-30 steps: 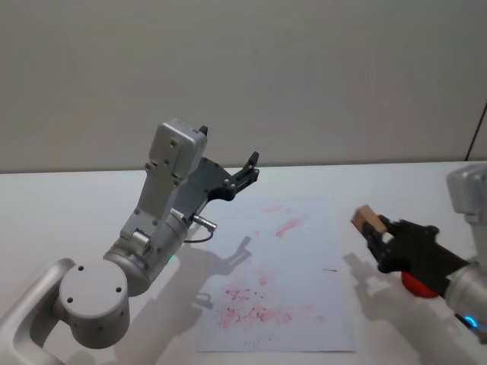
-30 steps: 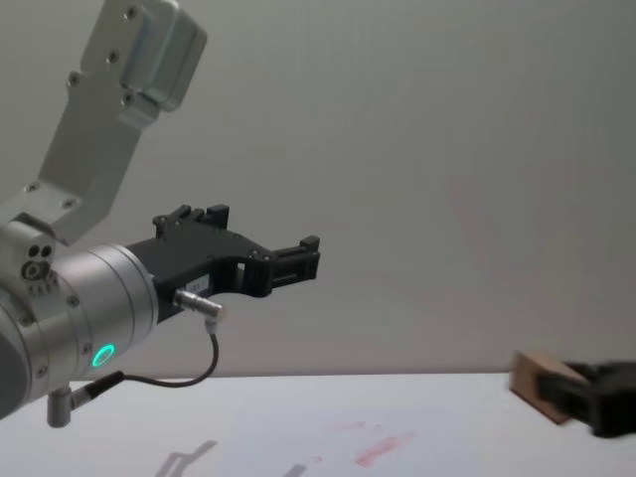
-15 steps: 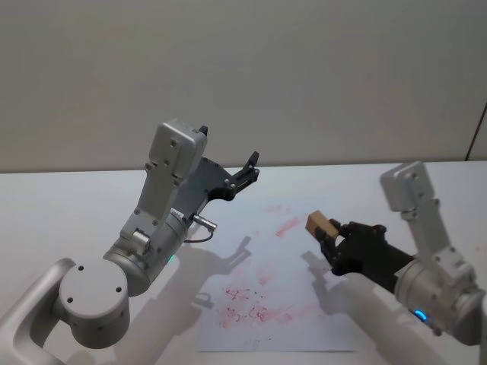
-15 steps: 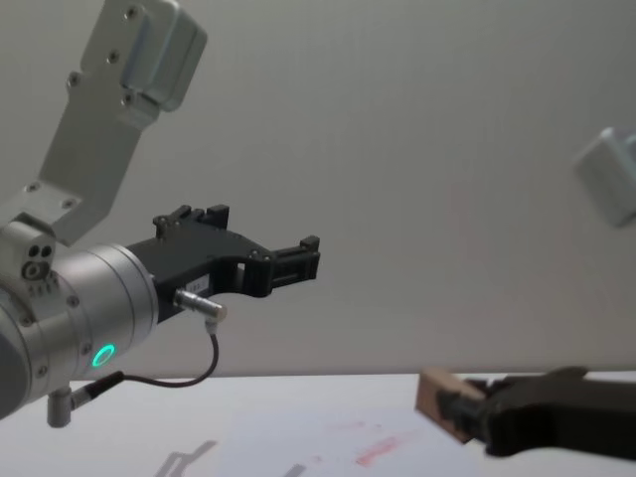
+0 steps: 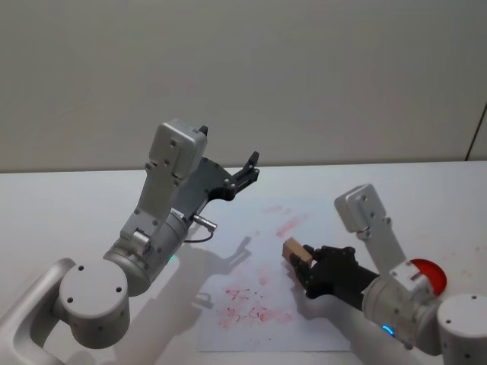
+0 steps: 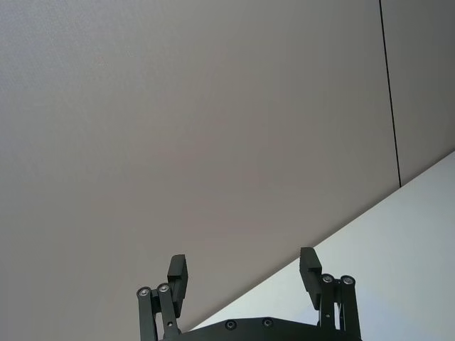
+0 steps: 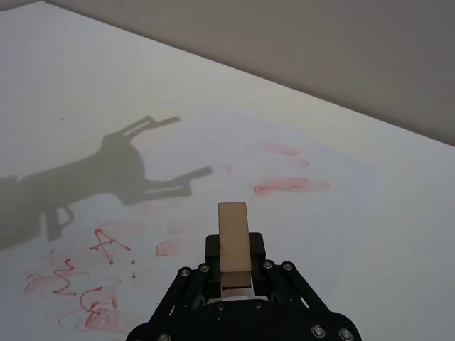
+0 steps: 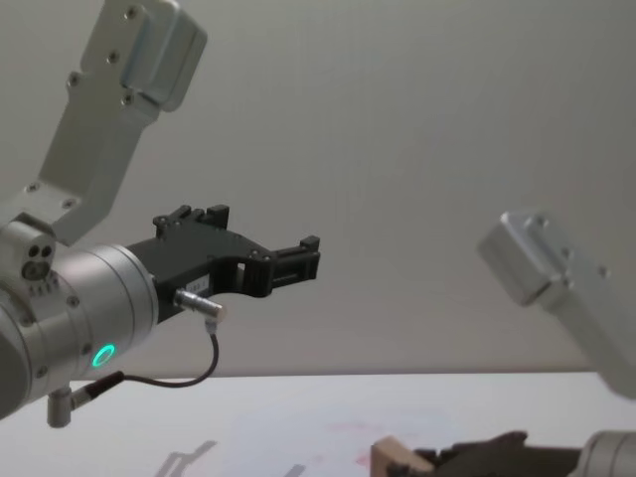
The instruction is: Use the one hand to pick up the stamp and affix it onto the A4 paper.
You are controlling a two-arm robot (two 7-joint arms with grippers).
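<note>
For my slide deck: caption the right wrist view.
Right gripper holds the wooden stamp over the red-smudged A4 paper.

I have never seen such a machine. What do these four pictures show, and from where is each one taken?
This is a robot with two arms, each ending in a black gripper. One picture looks down from its head, one looks forward from its chest, and two come from cameras on its wrists. On the white table lies a sheet of A4 paper with red ink marks. The right gripper is shut on a small wooden stamp, held over the paper. The left gripper is open, empty, and raised in the air to the paper's left.
</note>
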